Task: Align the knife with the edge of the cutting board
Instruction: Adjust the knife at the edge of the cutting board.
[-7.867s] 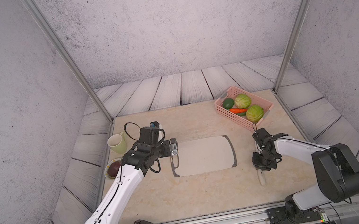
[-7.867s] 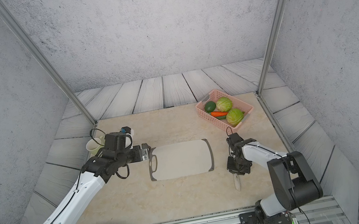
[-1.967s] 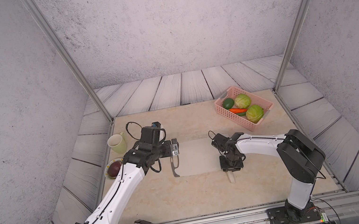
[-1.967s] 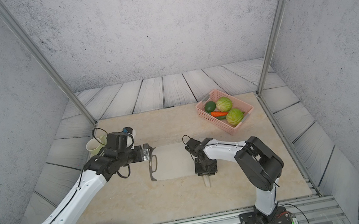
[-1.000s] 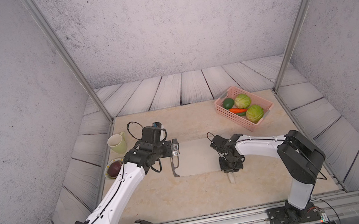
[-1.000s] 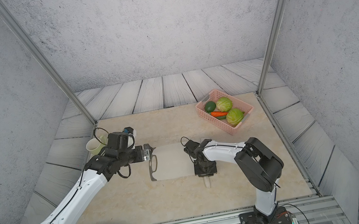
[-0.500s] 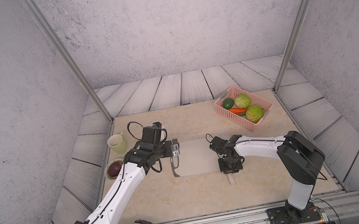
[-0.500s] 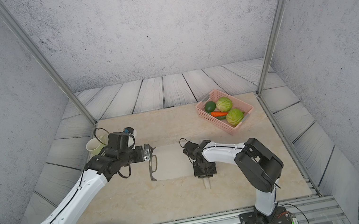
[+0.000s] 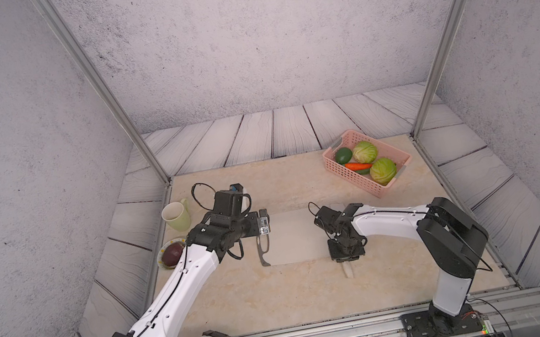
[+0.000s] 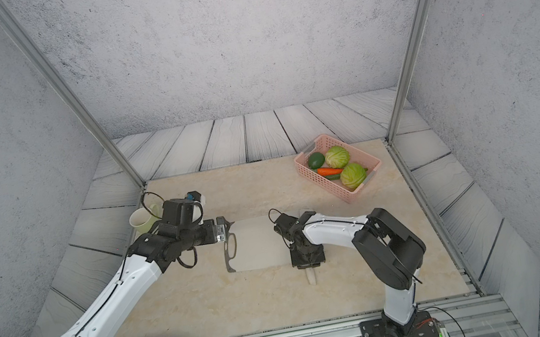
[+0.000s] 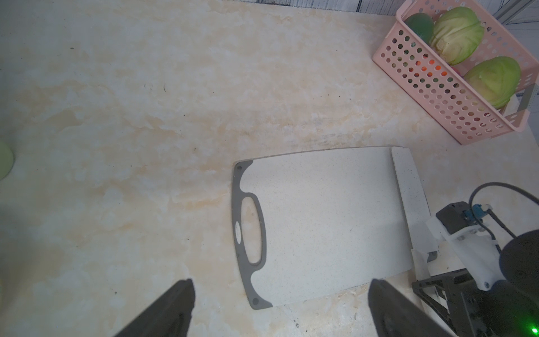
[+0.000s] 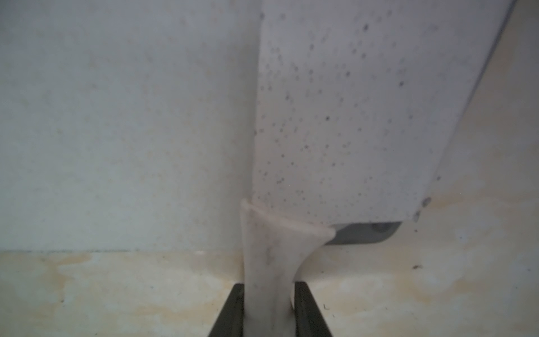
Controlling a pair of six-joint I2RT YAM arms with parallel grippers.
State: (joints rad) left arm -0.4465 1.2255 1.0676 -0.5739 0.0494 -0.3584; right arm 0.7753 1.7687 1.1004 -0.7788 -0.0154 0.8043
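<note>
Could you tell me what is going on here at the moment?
The right gripper is shut on the handle of the knife. The broad blade lies over the end of the cutting board opposite its handle slot, roughly along that edge. The left gripper hangs open above the slot end, holding nothing. Whether the blade rests on the board or sits just above it is unclear.

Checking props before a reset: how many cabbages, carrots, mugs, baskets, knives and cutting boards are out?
cabbage: 2
carrot: 1
mug: 1
basket: 1
knife: 1
cutting board: 1
total: 7
</note>
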